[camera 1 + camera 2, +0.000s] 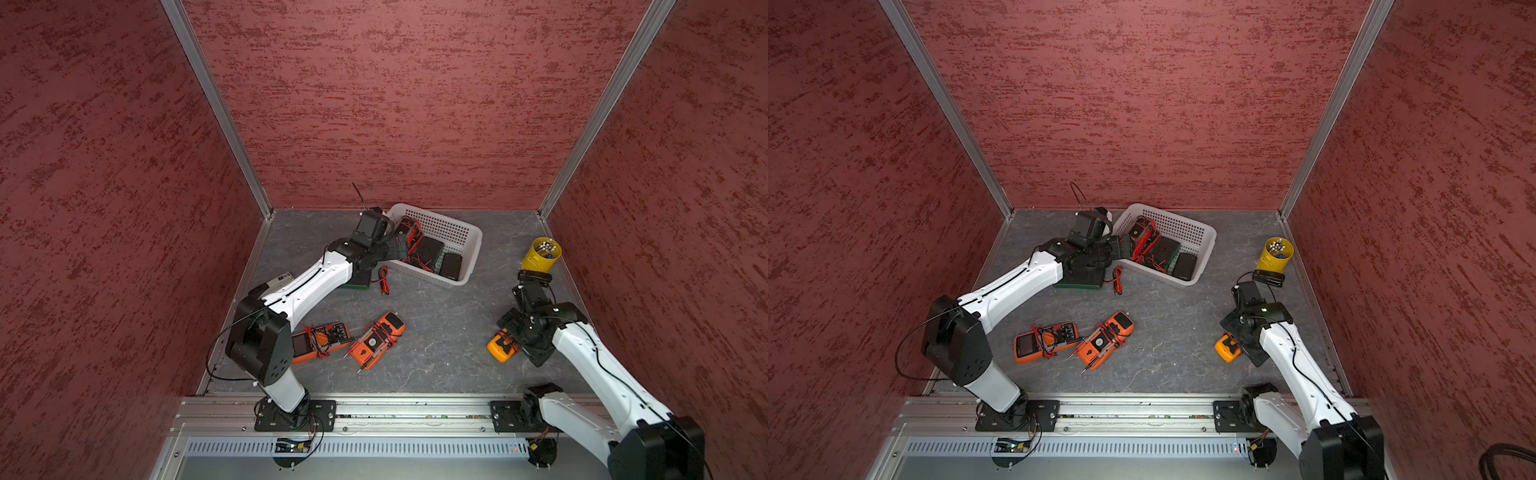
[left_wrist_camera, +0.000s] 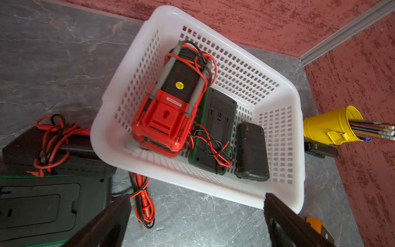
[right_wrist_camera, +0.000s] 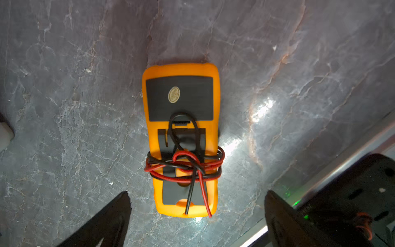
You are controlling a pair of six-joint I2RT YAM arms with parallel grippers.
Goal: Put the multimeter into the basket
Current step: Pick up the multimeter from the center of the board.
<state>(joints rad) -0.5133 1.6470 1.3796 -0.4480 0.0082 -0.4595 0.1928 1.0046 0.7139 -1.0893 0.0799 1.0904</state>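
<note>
Nearest in both top views runs the rail; beyond it two orange meters lie on the desk, well apart from the basket at the back, likely awaiting their turn. Left wrist view sharpens what those blur: the left claw released and empty by the basket's rim, a red meter and two dark ones inside. Right wrist view shows whole the yellow meter, half hidden from above: face down on the desk, leads knotted round it, the right claw spread and empty over it, seemingly lined up for grasping.
</note>
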